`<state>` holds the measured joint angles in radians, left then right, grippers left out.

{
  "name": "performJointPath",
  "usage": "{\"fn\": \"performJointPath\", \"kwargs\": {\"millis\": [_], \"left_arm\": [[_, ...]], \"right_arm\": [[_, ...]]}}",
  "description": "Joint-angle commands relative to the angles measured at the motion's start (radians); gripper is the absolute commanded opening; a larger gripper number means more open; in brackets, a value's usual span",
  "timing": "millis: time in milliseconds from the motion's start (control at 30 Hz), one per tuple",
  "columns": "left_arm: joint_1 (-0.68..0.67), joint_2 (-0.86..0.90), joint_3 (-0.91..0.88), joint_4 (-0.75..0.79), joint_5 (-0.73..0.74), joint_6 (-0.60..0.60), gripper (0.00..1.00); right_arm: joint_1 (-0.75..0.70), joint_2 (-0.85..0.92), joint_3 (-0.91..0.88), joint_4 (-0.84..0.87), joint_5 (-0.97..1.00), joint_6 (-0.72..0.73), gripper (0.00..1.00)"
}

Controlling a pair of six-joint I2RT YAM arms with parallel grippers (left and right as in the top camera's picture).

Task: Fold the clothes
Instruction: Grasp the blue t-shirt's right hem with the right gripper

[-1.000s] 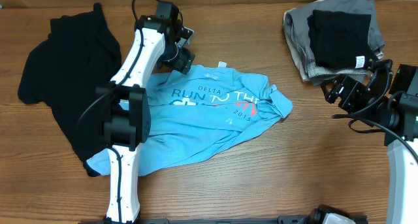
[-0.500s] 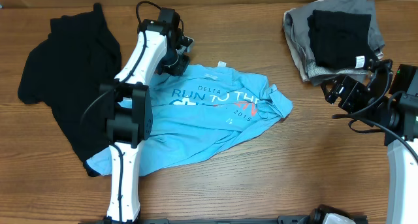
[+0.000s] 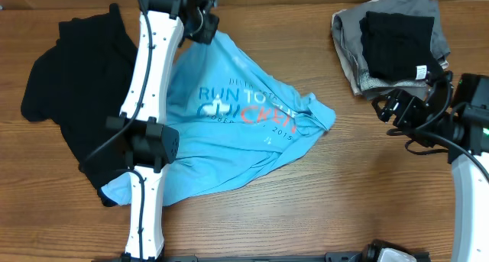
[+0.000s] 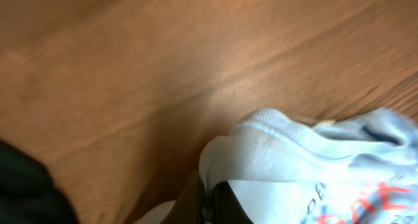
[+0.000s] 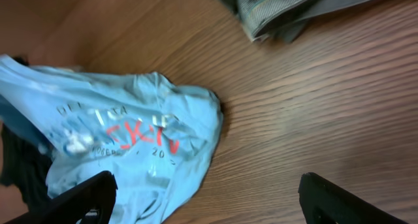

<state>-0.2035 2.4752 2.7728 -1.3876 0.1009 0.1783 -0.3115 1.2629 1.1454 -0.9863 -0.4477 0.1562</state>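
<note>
Two arms worked the table (image 3: 367, 193) in the overhead view, and only my left claw (image 3: 202, 27) was holding anything. It sat at the far edge, closed on one edge of the blue shirt (image 3: 237, 132), as far as I could judge from the cloth running up to it in a peak. I read that hold as a way to spread the shirt before any fold. The shirt lay in the middle of the table as a rough triangle. Its peak was at the claw, one corner lay near the left arm's base and one pointed right. Its long axis ran on a diagonal from that near-left corner to the right one, and the lettering read left to right. A black garment (image 3: 72, 86) lay loose on the left, partly under the shirt, and a folded pile (image 3: 390, 40) sat at the far right, well apart. My right claw (image 3: 397, 109) hung just beside the pile, and its gap was unclear from above. In the left wrist view, a ribbed edge of the shirt (image 4: 294, 152) bunched straight into the left claw (image 4: 210, 209), so I judged it pinched tight, though blur hid the tips. In the right wrist view, the right claw (image 5: 206, 185) stood wide and empty over bare wood, the shirt's right corner (image 5: 124, 139) lay ahead of it, and the pile (image 5: 281, 8) sat at the top.
</note>
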Motion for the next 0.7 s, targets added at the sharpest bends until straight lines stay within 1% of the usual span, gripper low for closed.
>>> {"fn": "performJointPath", "kwargs": {"millis": [0,133,167,267,367,433,567,667], "left_arm": [[-0.013,-0.002,0.123,-0.022,0.011,-0.031,0.04],[-0.018,-0.002,0.174,-0.026,0.047,-0.037,0.04],[-0.019,-0.002,0.183,-0.026,0.057,-0.037,0.04],[-0.025,-0.002,0.211,-0.030,0.073,-0.037,0.04],[-0.041,-0.003,0.244,-0.030,0.076,-0.037,0.04],[-0.049,-0.005,0.269,-0.031,0.076,-0.038,0.04],[-0.054,-0.009,0.319,-0.046,0.076,-0.053,0.04],[-0.054,-0.011,0.345,-0.052,0.076,-0.077,0.04]], "right_arm": [[0.079,0.034,0.006,0.017,-0.002,-0.007,0.92],[0.206,0.090,-0.016,0.071,-0.001,-0.006,0.91],[0.235,0.106,-0.020,0.088,0.000,-0.003,0.89],[0.325,0.175,-0.023,0.134,0.003,0.025,0.88],[0.405,0.253,-0.023,0.179,0.003,0.031,0.84],[0.448,0.302,-0.023,0.204,0.016,0.046,0.80],[0.518,0.388,-0.023,0.227,0.116,0.115,0.79],[0.557,0.425,-0.023,0.238,0.126,0.116,0.75]]}}
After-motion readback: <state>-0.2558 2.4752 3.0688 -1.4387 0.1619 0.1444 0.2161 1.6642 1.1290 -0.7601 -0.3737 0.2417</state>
